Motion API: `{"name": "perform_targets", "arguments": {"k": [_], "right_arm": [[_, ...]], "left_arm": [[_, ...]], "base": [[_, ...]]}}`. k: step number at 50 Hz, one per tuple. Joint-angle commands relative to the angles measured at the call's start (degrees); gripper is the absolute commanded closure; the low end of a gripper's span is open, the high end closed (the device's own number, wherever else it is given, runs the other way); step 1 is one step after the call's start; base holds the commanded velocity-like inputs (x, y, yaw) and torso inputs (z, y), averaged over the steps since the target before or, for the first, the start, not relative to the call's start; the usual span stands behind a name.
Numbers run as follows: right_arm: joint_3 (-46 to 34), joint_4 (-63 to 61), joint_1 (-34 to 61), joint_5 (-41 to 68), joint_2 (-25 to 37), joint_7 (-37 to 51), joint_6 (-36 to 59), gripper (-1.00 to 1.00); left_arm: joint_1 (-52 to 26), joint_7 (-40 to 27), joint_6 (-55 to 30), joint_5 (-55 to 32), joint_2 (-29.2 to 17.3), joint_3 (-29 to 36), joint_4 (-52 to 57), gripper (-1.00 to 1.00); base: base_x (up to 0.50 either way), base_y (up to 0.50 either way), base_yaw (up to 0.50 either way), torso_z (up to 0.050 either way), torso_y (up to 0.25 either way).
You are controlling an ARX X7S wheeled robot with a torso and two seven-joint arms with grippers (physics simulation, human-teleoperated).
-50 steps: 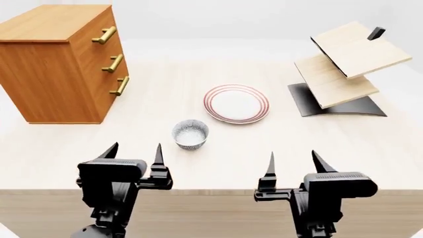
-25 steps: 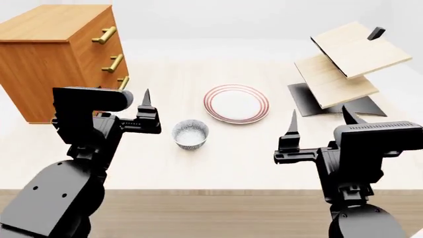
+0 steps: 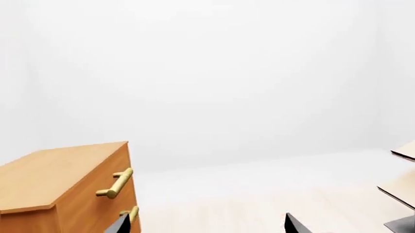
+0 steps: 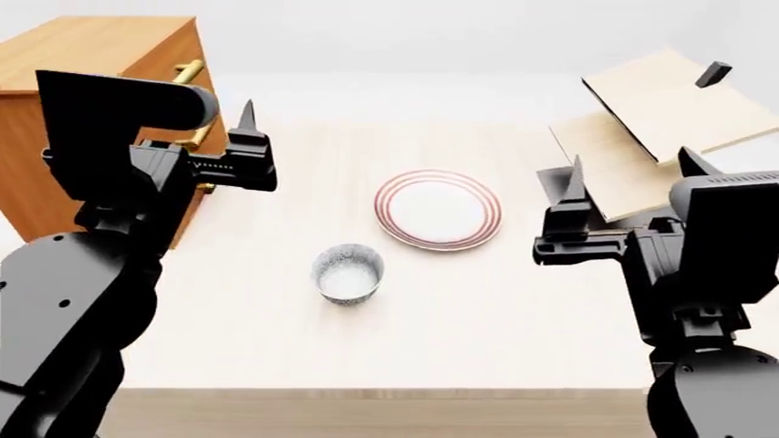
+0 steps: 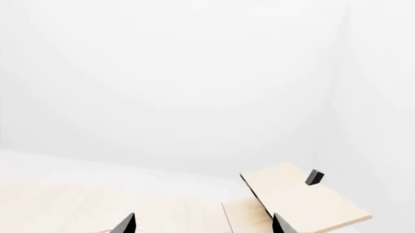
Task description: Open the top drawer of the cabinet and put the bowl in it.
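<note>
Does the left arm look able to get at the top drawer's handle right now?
Probably yes. The left gripper is open, raised beside the cabinet near the top drawer's handle, and nothing lies between them. The bowl sits well clear.

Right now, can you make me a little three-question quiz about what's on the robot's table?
1. True or false: the top drawer of the cabinet is shut.
2. Which lies nearer the robot, the bowl or the plate?
3. Is the left gripper A) open and empty, or B) holding a cup?

Key: 1 true. 2 the bowl. 3 A.
</note>
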Motion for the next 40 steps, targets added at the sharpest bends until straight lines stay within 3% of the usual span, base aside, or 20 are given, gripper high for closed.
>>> {"name": "perform_targets", "arguments": {"k": [1,40], "right_arm": [[0.1,-1.5,2.0,0.7,0.5,0.0,2.3,-1.00],[0.8,-1.2,2.0,1.3,1.5,0.7,1.6,-1.00]], "left_arm": [[-2.6,-0.2,-1.7,-0.6,-0.8,0.1,0.6,-1.00],[-3.6,-0.8,-1.7,-1.1,-1.6,1.2,0.2,-1.00]], "base": [[0.50,0.00,0.00,0.050,0.000],[0.50,0.00,0.00,0.050,0.000]]}}
